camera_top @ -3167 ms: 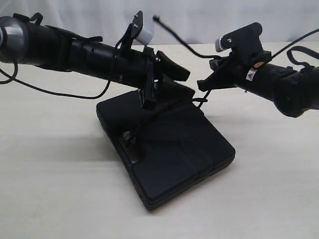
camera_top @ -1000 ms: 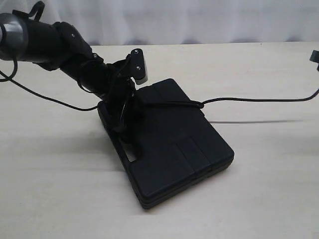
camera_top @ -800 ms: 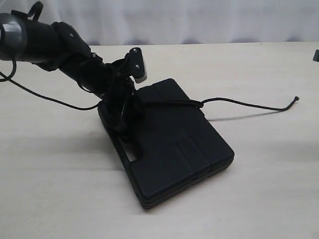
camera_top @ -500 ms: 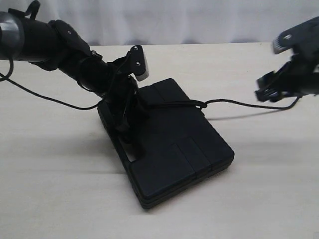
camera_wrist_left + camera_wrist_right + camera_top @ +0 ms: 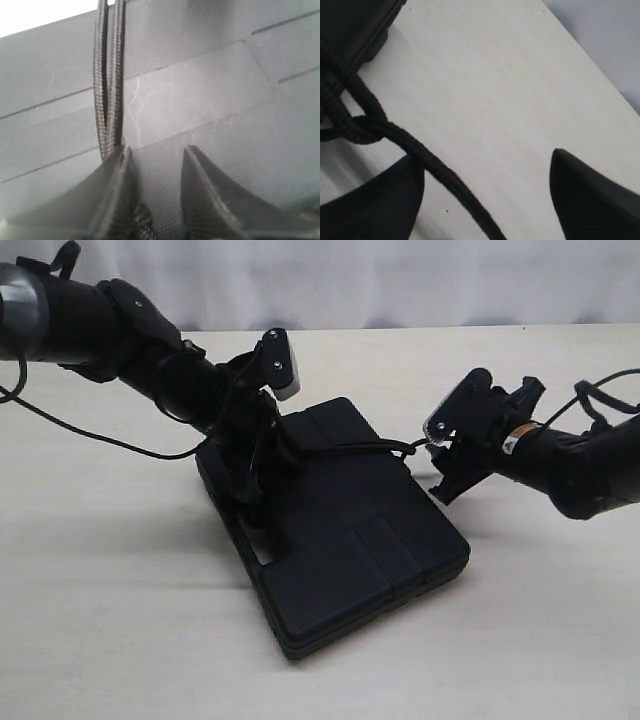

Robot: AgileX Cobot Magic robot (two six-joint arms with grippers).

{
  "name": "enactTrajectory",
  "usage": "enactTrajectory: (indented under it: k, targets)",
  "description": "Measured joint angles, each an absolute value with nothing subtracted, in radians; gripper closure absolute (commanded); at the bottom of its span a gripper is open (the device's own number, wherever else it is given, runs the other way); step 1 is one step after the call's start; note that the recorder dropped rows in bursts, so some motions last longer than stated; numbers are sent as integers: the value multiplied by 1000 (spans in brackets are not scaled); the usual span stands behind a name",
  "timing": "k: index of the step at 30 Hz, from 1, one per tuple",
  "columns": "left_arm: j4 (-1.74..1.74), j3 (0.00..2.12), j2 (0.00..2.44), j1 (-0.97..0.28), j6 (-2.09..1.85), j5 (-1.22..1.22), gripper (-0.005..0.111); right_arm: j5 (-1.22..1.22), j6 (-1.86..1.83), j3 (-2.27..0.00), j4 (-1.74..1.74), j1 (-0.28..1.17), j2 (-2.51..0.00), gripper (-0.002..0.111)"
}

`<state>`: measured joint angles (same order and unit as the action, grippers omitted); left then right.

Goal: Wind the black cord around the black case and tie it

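Pale table, white curtain behind. Case lay flat, askew, mid-table; bare room along near side and left. Cord ran across lid to knot at right edge. My left gripper sat low on lid near handle-slot edge, fingers narrowly apart, gap empty; doubled cord met one fingertip, could not tell if pinned under. My right gripper hung just off case's right edge, spread wide, cord passing loose between fingers, close to one.
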<state>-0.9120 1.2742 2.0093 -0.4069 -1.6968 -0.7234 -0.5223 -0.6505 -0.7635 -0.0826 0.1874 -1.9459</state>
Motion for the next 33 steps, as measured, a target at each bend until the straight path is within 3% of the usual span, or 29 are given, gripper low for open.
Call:
enactTrajectory:
  k: [3,5,6,14,21,23,25,27,30,31,33]
  targets:
    - [-937,1274,2009,-407,-1713,-740,74,-585,-696,-766,-103,187,-2003,66]
    - [-941,1274,2009,-407,-1733,-752,74,-606,-715,-766,-108,187,-2024,97]
    - [-945,1274,2009,-407,-1741,-764,74,-620,-722,-766,-110,187,-2031,104]
    - [-969,1274,2008,-407,-1789,-806,74,-616,-569,-751,-100,192,-1887,104]
    - [-977,1274,2008,-407,-1808,-822,74,-627,-117,-704,-270,193,-1630,104]
    - [-982,1274,2006,-407,-1810,-822,63,-620,-75,-704,-289,193,-1597,104]
    - [-1006,1274,2006,-407,-1829,-820,45,-603,-64,-704,-294,193,-1591,104]
    - [-1049,1274,2006,-407,-1858,-820,37,-595,-61,-704,-297,193,-1593,104]
    - [-1329,1270,1992,-407,-1984,-817,37,-594,-60,-704,-332,193,-1597,104]
    - [-1543,1270,1985,-409,-2034,-822,42,-594,-40,-704,-343,193,-1597,104]
    - [-1639,1270,2007,-436,-2108,-785,74,-597,0,-704,-402,192,-1597,104]
